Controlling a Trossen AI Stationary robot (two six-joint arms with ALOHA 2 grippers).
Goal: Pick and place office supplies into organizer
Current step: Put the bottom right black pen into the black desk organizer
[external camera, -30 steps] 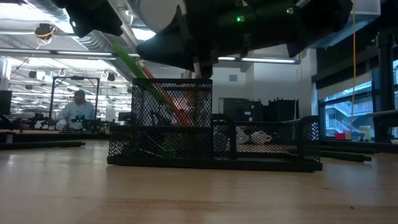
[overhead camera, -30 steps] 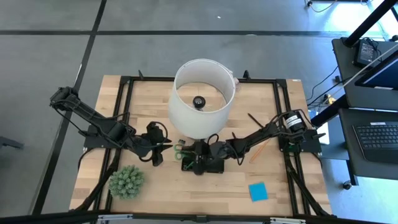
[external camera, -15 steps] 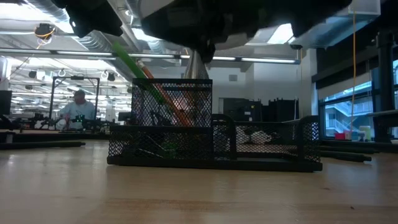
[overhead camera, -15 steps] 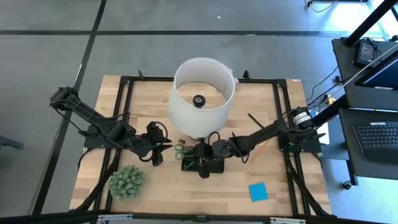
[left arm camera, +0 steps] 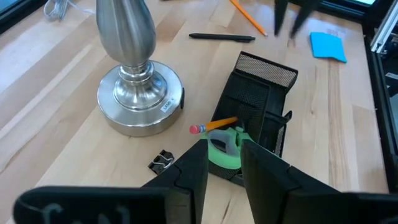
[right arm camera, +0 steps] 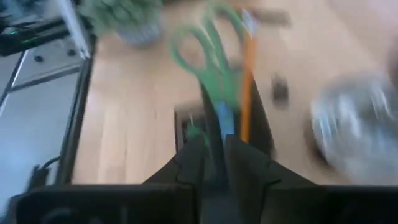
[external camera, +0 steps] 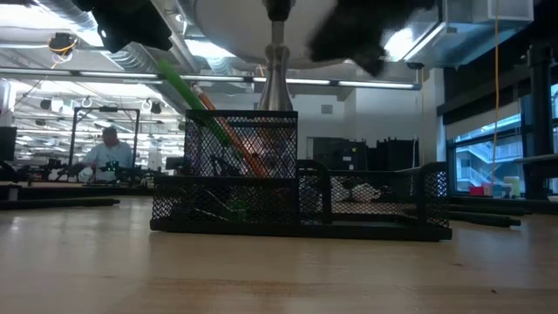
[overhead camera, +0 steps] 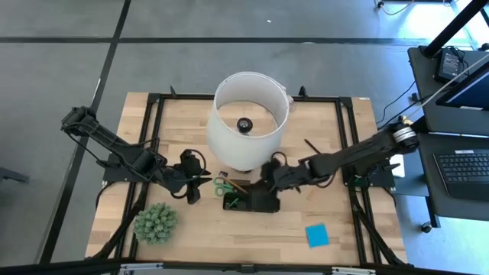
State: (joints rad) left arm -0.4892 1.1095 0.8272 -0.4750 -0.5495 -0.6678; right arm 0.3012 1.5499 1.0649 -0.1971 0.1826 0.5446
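High view: right gripper (overhead camera: 269,177) sits over the right end of the organizer (overhead camera: 252,202), mid-worktop (overhead camera: 191,122), just in front of the white lampshade (overhead camera: 246,118). Looks like the step between picks: scissors + a pencil are already in the tray. Blue sticky pad (overhead camera: 317,234), a dark pen (overhead camera: 313,147) and another orange pencil (overhead camera: 319,186) are loose on the right side, well apart from the tray. Left gripper (overhead camera: 192,186) waits left of the tray, near the spiky plant ball (overhead camera: 156,222).

Low view: organizer is black wire mesh, tall cup section on one side, low section on the other; green and orange shafts lean out of the tall part. A person sits in the room far behind.

Left wrist view: left fingers (left arm camera: 193,171) narrow gap, nothing held. Green plastic scissor loops (left arm camera: 225,145) and orange pencil w/ pink eraser tip (left arm camera: 213,126) rest in the tray; small dark clip (left arm camera: 162,162) on the wood; brushed-metal lamp base (left arm camera: 135,102) beside.

Right wrist view: blurred; right fingers (right arm camera: 189,163) look nearly closed, prob. empty, can't confirm.

Next: reach for a loose item; thin pen/pencil lie flat, so needs a low, precise pinch.
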